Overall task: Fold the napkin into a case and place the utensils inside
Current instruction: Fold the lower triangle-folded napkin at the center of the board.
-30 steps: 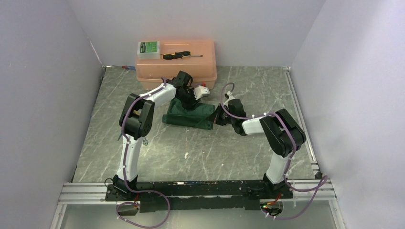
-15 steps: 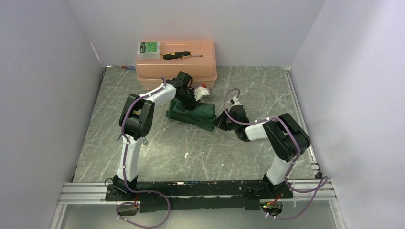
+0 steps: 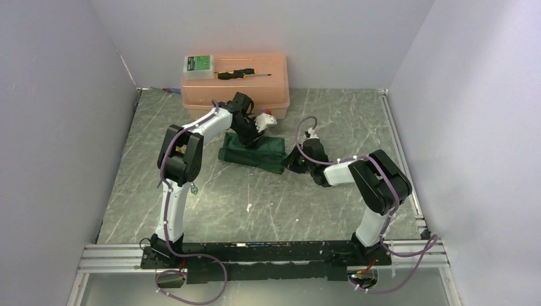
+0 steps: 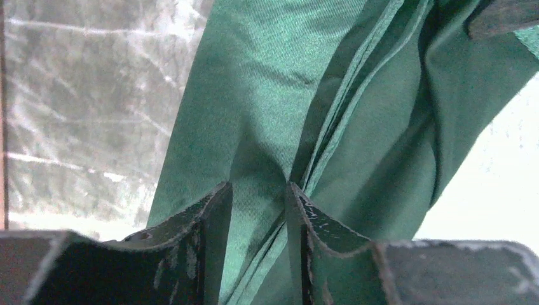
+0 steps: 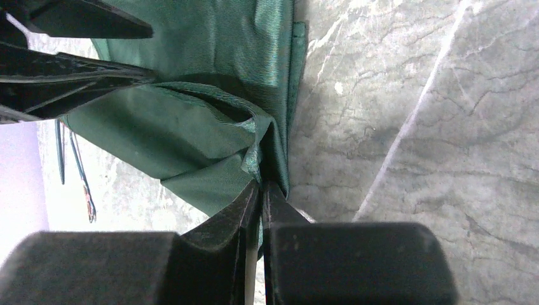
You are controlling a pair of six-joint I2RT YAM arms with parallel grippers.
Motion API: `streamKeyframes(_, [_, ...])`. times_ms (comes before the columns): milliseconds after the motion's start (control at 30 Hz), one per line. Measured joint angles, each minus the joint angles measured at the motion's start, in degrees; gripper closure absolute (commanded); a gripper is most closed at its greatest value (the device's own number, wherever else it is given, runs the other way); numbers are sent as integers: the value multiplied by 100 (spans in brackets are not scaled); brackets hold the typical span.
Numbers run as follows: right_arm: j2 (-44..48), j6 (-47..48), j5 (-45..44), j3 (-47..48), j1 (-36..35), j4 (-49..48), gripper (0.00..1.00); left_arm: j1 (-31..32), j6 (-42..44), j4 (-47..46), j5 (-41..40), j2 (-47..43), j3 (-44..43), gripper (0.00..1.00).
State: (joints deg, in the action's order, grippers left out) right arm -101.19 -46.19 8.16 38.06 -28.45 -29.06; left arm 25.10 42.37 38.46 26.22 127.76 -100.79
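Right end effector (image 5: 260, 186) pinches napkin (image 3: 265, 158) right end; long axis left-right.

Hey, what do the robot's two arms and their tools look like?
The left arm and right arm share one build: white tubular links joined by bulky black joint housings. Thin purple cables run along both. The left tool and right tool have matte black, scuffed fingers that taper towards the tips.
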Motion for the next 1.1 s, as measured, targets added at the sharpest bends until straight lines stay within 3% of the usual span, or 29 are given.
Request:
streamKeyframes(300, [-136,-52,52,240,0,192,92,-151,-153,951,470,-824,-144,56])
streamKeyframes(500, [-136,-39,87,317,2,330,92,-50,-140,872,455,-1646,935,66])
streamKeyframes(733, [-136,-28,109,352,2,409,91,-352,-173,431,-125,-1355,1602,73])
streamKeyframes(867, [-131,-24,129,358,7,424,82,-562,-157,61,-387,-1327,1698,73])
streamKeyframes(1100, [-13,70,291,509,28,743,55,-544,-118,-490,-586,-1353,2124,73])
